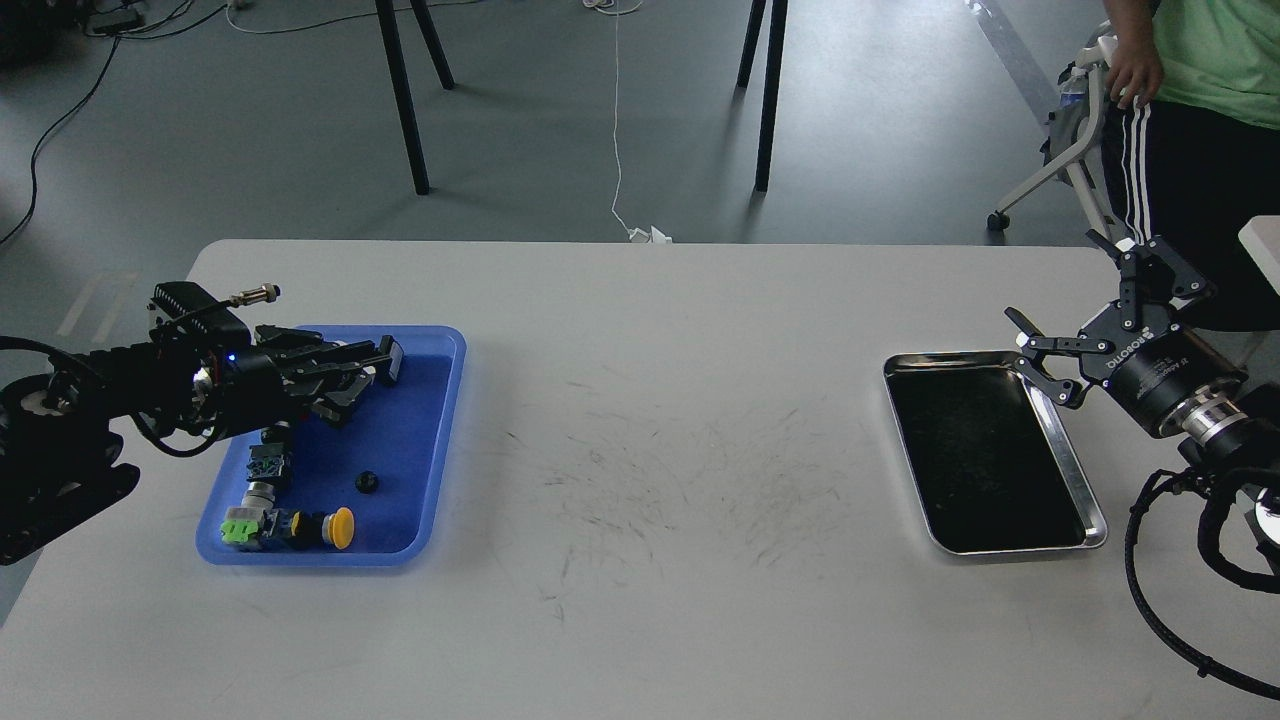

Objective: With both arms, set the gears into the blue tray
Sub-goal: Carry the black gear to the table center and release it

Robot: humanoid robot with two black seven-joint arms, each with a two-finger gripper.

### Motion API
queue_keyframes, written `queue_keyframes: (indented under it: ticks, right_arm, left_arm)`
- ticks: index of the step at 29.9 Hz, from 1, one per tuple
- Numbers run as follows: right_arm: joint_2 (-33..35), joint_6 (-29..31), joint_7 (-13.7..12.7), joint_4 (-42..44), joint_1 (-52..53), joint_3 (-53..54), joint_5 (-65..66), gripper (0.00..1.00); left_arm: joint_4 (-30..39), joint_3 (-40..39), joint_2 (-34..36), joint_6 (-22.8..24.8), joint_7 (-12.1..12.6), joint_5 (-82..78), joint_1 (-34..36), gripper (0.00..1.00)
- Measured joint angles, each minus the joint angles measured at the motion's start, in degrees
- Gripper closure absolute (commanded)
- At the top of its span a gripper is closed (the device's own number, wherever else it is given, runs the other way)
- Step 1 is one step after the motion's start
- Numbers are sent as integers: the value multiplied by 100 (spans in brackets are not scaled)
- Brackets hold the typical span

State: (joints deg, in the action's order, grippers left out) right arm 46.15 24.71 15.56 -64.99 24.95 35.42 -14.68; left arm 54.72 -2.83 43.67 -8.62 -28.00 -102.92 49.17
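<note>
A tiny black round gear [367, 483] lies loose on the floor of the blue tray [425, 430], at the table's left. My left gripper [360, 382] hovers over the tray's far half, above and behind the gear and apart from it. It is open and holds nothing. My right gripper [1040, 366] is open and empty beside the far right corner of the steel tray [1092, 512]. No gear shows on the steel tray's dark inside.
In the blue tray lie a push-button switch with a green body and yellow cap [285, 527], a small grey-and-green switch [267, 466] and a black part under the left fingers. A person [1190, 110] stands beyond the table's far right corner.
</note>
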Motion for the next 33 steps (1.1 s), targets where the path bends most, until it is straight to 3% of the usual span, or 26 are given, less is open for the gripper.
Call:
queue_keyframes:
  ticks: [8, 18, 33]
  right_arm:
    - [-9, 1, 0, 25, 13, -8, 0, 2]
    - [3, 6, -6, 48, 2, -38, 8, 2]
    - [51, -10, -9, 74, 18, -36, 18, 2]
  left_arm:
    - [616, -18, -330, 22, 0, 7, 546, 89]
    - [636, 33, -1792, 18, -2, -358, 602, 89]
    - [-879, 482, -3811, 2, 1, -349, 386, 87]
